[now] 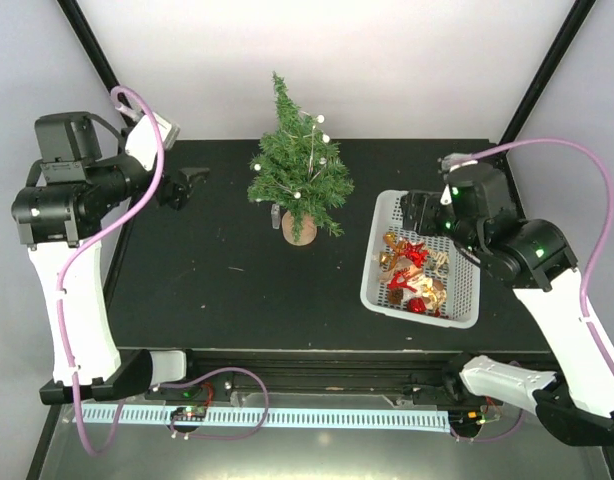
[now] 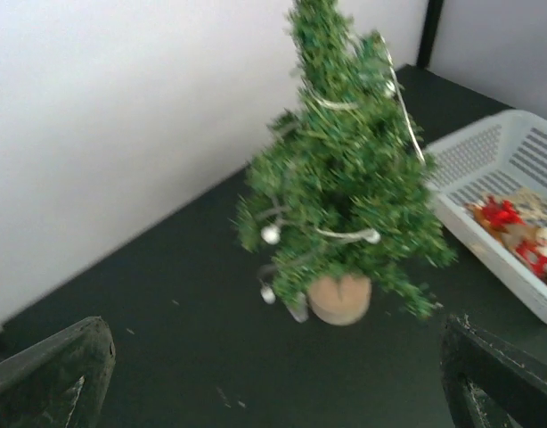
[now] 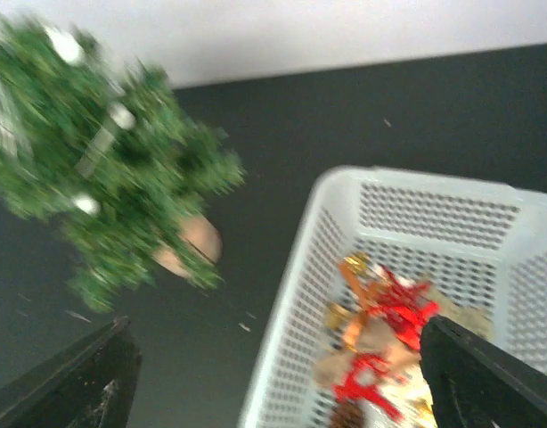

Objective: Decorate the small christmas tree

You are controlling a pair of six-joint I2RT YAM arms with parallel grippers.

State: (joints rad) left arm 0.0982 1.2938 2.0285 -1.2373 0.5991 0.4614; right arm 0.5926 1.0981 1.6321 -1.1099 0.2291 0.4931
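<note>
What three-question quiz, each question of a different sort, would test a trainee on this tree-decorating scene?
1. True or false: the tree stands upright on its pot.
2. The red and gold ornaments lie: A in the white basket; B on the table; C in the left pincer.
3. Which pincer is over the basket?
Key: 1 true; 2 A; 3 the right pincer, open.

No legible text, label, brand name, number or sign appears in any view. The white basket [image 1: 375, 255] carries no readable marking on its walls. Both wrist views are too blurred to show fine print.
</note>
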